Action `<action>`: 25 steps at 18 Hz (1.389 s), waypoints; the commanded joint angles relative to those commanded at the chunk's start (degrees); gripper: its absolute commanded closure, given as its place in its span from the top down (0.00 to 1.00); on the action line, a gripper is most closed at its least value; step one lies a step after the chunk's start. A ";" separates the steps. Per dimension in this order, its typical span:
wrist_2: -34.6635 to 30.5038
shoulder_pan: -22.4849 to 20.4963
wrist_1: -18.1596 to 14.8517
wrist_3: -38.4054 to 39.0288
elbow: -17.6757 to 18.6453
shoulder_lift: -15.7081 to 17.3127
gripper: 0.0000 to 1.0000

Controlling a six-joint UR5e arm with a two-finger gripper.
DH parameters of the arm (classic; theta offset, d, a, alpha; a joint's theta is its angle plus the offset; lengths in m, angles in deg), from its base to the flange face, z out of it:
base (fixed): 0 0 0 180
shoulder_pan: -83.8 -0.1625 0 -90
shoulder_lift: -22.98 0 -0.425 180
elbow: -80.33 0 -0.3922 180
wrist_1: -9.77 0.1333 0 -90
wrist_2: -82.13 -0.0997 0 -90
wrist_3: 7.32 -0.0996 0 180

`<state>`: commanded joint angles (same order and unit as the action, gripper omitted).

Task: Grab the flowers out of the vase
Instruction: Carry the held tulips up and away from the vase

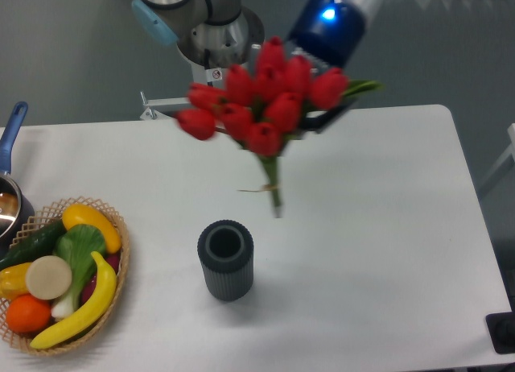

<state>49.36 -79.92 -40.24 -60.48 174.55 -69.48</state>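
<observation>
In the fixed camera's view, the flowers [269, 106] hang in the air, stems pointing down, well clear of the vase [226, 259], which stands empty on the counter [386, 227] below and to their left. The end effector [322, 118] sits behind the buds at upper right, apparently clamped on the bunch; its fingers are hidden. The lift looks essentially done.

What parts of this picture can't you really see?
- The gripper's fingers: hidden behind the flowers in the camera view, so the grasp itself cannot be seen.
- The pot: cut off by the left edge; only its blue handle and a bit of rim show.
- The inside of the vase: too dark to see its bottom.
- The black thing at the bottom right corner: cut off, unidentifiable.
</observation>
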 joint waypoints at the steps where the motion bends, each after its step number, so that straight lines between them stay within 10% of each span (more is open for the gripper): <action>1: -0.97 -1.14 0.00 -0.62 0.09 0.09 0.45; 25: -20.84 -5.73 -4.04 -20.93 0.09 -4.13 0.39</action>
<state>28.52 -85.65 -44.29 -81.41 174.64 -73.61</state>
